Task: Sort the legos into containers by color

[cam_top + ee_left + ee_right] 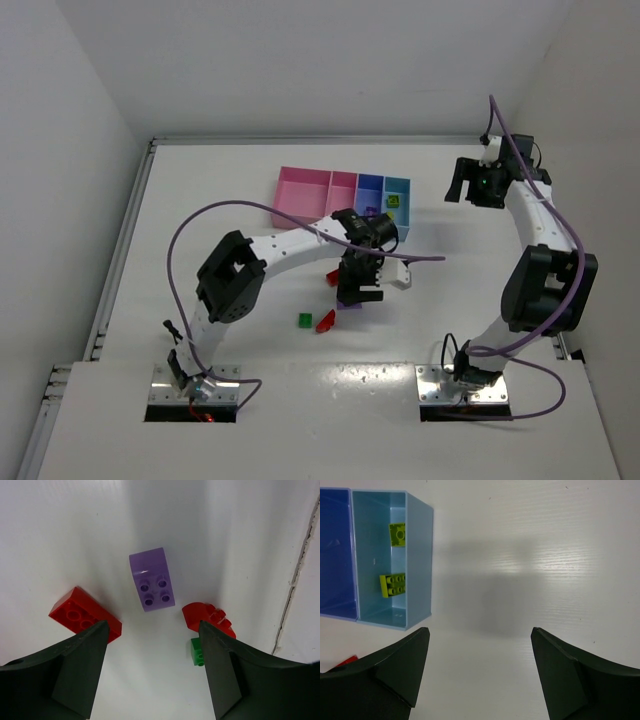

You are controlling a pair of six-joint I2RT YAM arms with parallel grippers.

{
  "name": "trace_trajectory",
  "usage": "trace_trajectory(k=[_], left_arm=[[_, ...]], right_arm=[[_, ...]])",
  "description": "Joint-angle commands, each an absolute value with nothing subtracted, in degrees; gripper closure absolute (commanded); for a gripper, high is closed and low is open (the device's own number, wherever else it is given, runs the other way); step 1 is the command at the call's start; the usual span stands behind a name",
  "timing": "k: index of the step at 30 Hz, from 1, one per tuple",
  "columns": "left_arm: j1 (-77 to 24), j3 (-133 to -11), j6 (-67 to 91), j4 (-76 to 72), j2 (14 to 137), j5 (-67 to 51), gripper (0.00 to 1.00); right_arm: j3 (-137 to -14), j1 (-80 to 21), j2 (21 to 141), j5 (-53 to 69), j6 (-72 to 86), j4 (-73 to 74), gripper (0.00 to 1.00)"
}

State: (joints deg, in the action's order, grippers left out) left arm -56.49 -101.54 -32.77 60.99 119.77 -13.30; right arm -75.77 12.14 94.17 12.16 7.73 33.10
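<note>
Your left tool [152, 630] hangs open over the purple lego [152, 580], with red legos [85, 615] either side, toward the near edge of the worktop [200, 200]. Your right tool [480, 632] is open and empty beside the light blue bin [419, 565], which holds two yellow-green legos [393, 585].

The row of bins [303, 195] sits at the far middle of the table [200, 200], and two bricks [397, 534] lie in its right end bin [417, 565]. Before the row, under the left gripper [152, 630], a four-stud brick [152, 580] lies between a long brick [82, 614] and a rounded brick [207, 619]. A small brick [196, 651] lies just beside the rounded one.
</note>
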Motion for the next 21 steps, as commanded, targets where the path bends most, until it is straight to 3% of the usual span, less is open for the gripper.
trace_trajectory(k=[1,18,21], left_arm=[[-58.10,-101.60,-32.79,60.03,120.93,-14.68,0.22],[-58.62,-97.65,-31.64,54.05,124.89,-15.21,0.22],[-58.62,-97.12,-31.03,52.82,125.42,-15.21,0.29]], right_arm=[[-77.96,11.95,93.52,13.45,7.65,32.26,0.17],[-77.43,11.95,94.04,13.45,7.12,31.73,0.17],[-77.43,11.95,94.04,13.45,7.12,31.73,0.17]])
